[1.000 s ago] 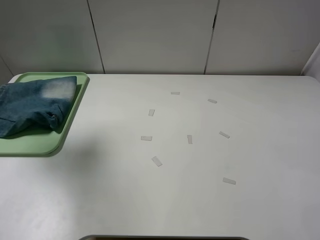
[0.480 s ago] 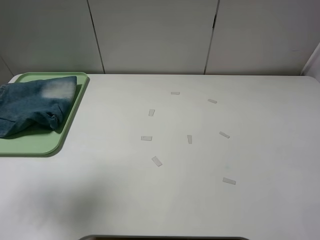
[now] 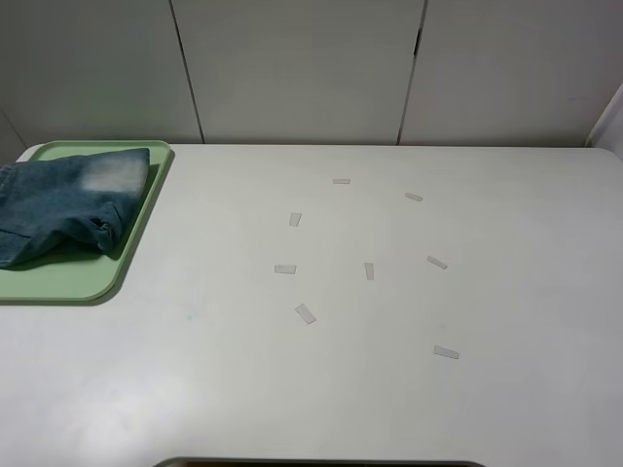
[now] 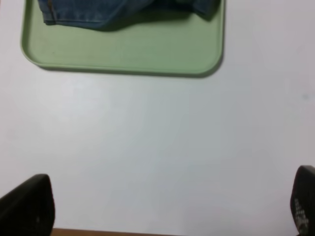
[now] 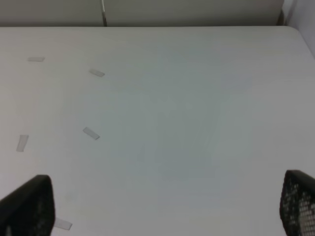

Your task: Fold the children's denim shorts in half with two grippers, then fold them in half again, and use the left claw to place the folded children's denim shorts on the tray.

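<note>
The folded denim shorts (image 3: 63, 204) lie on the green tray (image 3: 68, 282) at the table's far left, with a pale faded patch on top. In the left wrist view the shorts (image 4: 113, 10) sit at the tray's (image 4: 123, 54) far side. My left gripper (image 4: 170, 206) is open and empty over bare table, well short of the tray; only its black fingertips (image 4: 27, 206) show. My right gripper (image 5: 162, 206) is open and empty over the table's right half. Neither arm shows in the exterior view.
Several small strips of white tape (image 3: 305, 313) are stuck on the white table (image 3: 311, 389) around its middle and right (image 5: 91, 133). A pale panelled wall (image 3: 292, 68) runs behind the table. The table's front edge (image 4: 147, 232) lies just under the left gripper.
The shadow on the table in front of the tray has slid toward the near edge and faded away. The shorts and tray have not moved.
</note>
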